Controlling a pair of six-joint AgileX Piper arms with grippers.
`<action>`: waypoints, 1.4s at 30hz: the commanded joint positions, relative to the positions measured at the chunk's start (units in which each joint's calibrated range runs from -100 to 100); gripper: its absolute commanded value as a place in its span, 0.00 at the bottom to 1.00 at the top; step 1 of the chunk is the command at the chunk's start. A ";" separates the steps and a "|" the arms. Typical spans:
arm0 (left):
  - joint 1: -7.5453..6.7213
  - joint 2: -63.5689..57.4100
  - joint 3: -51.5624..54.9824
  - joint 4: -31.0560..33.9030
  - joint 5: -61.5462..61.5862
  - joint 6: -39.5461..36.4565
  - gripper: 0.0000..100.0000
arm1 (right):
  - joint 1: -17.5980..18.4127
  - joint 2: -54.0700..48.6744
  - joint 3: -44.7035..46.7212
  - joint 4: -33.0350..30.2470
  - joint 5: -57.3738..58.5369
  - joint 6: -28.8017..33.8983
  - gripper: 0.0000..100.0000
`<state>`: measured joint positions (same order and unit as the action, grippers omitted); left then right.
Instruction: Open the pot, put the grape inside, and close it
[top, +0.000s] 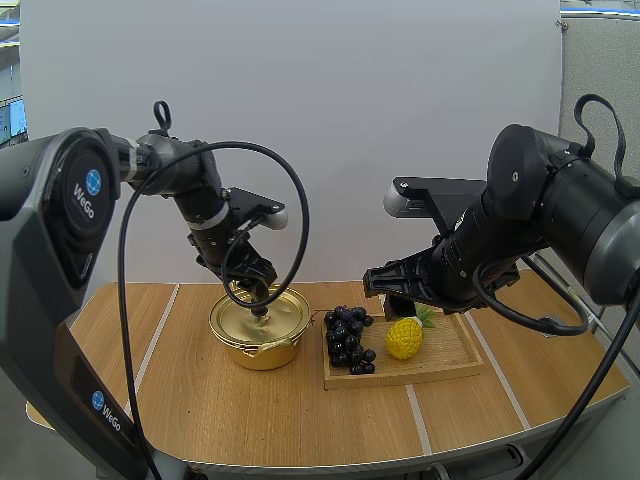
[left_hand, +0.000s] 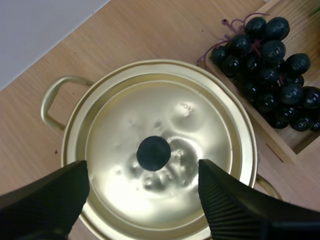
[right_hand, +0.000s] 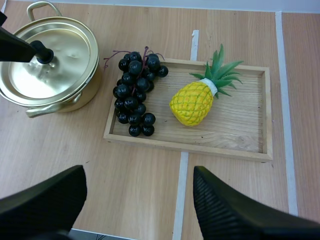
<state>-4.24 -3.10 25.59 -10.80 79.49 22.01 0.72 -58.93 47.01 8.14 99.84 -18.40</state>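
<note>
One pot (top: 262, 356) (lidded), one grape bunch (top: 348, 338)

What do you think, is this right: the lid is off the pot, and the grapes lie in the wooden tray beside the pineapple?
One thing is wrong: the lid is on the pot, as the left wrist view shows. The grapes do lie in the wooden tray beside the pineapple.
</note>
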 joint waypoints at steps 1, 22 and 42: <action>-1.00 0.69 -0.56 -1.10 -2.75 0.54 1.00 | -0.18 -0.05 -0.51 0.59 0.16 0.16 1.00; -1.00 8.57 -1.98 0.22 -3.83 0.54 1.00 | -0.18 -0.05 -0.51 0.59 0.16 0.16 1.00; -1.00 5.34 -4.05 1.97 1.00 -1.37 0.00 | -0.18 -0.05 -0.51 0.59 0.16 0.16 1.00</action>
<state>-5.14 5.38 24.06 -10.11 77.49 22.29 0.72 -58.93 47.01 8.14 99.84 -18.40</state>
